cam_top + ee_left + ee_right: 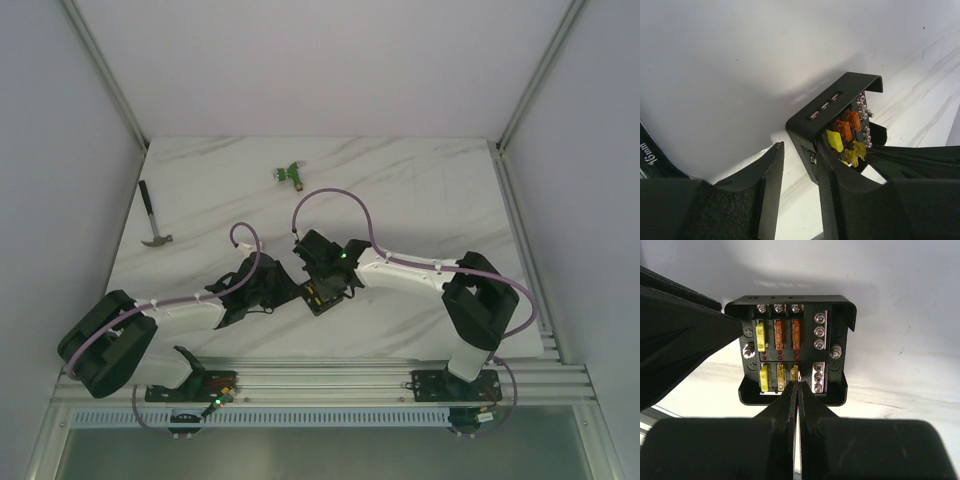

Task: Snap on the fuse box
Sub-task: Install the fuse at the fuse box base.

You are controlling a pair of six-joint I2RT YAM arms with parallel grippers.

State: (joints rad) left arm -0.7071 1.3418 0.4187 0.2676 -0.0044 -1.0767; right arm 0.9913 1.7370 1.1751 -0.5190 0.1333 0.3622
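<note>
Right arm (410,270) bent inward, above fuse box (324,297)

Both arms reach in from opposite sides to meet at the fuse box (322,297). The left arm (180,312) is folded low, and the left gripper (801,150) has its fingers (767,190) apart: one just beside the box's outer wall, the other across its open face. The right arm (410,270) slants in, and the right gripper's (796,385) fingers (782,420) are pressed together, their tips at the box's near row of fuses.
</note>
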